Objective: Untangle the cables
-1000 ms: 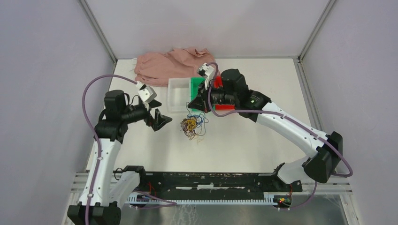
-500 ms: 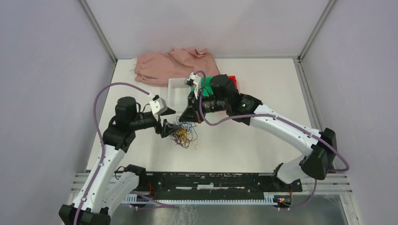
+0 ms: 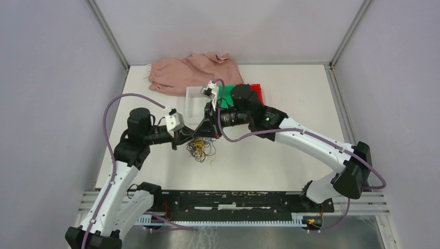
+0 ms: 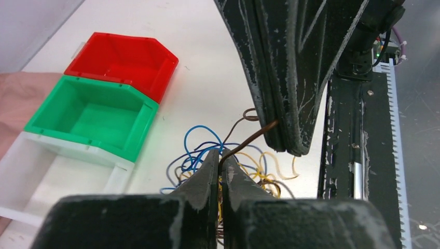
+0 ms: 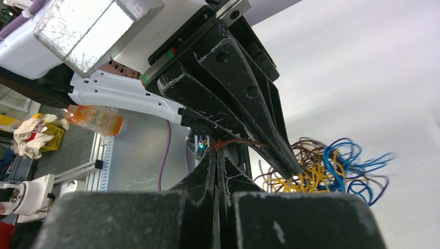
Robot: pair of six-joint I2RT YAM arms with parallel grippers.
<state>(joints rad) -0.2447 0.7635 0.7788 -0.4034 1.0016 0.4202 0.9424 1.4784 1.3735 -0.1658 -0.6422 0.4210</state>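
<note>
The cables (image 3: pixel 201 149) hang in a small tangle of blue, yellow and brown strands above the table between both arms. In the left wrist view the tangle (image 4: pixel 207 153) sits behind my left gripper (image 4: pixel 220 155), which is shut on one brown cable (image 4: pixel 254 137). That strand runs taut up to my right gripper (image 4: pixel 283 142), just above and to the right. From the right wrist view my right gripper (image 5: pixel 217 150) is shut on the same brown cable (image 5: pixel 244 141), with the tangle (image 5: pixel 321 174) beyond. From above, the left gripper (image 3: pixel 190 136) and right gripper (image 3: pixel 207 130) almost touch.
Behind the tangle stand a white bin (image 3: pixel 193 101), a green bin (image 3: pixel 223 92) and a red bin (image 3: pixel 256 89) in a row. A pink cloth (image 3: pixel 187 70) lies at the back edge. The black rail (image 3: pixel 233 199) runs along the near edge.
My left gripper has moved right to the tangle and shut on a brown strand. My right arm swung left, carrying the tangle with it.
</note>
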